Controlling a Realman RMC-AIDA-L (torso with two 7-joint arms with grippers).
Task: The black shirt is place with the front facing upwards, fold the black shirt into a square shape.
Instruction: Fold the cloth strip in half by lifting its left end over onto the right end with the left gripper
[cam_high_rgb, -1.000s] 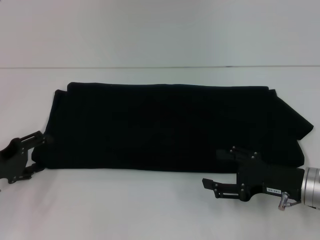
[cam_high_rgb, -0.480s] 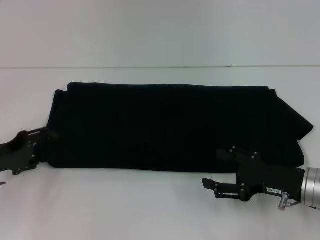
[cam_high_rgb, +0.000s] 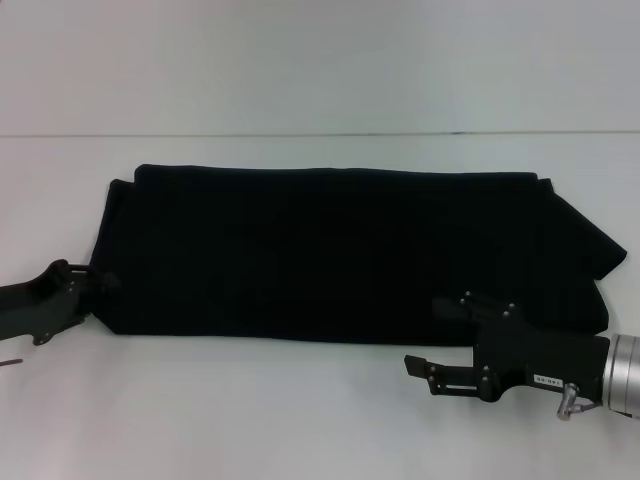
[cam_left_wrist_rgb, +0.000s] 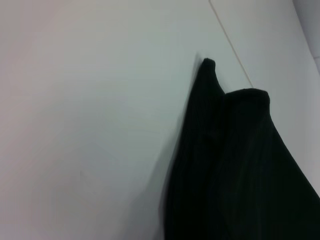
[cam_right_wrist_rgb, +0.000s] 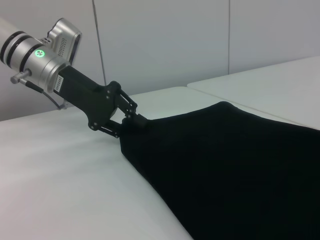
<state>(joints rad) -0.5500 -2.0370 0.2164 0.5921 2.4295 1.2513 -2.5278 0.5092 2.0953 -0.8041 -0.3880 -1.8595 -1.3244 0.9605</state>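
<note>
The black shirt (cam_high_rgb: 330, 250) lies on the white table as a long band folded across my front; no lettering shows. My left gripper (cam_high_rgb: 95, 283) is at the band's near-left corner. In the right wrist view the left gripper (cam_right_wrist_rgb: 134, 121) has its fingers closing on that corner of the shirt (cam_right_wrist_rgb: 240, 165). The left wrist view shows only a peaked edge of the shirt (cam_left_wrist_rgb: 240, 165) and bare table. My right gripper (cam_high_rgb: 428, 335) is open at the near-right edge, one finger over the cloth and the other above the table.
The white table (cam_high_rgb: 250, 400) runs bare in front of the shirt and behind it up to a seam (cam_high_rgb: 320, 135). A pale wall stands beyond the table's far edge in the right wrist view.
My left gripper has turned and slid rightward onto the shirt's near-left corner, going from open to partly closed on it. The right arm and the shirt have stayed still.
</note>
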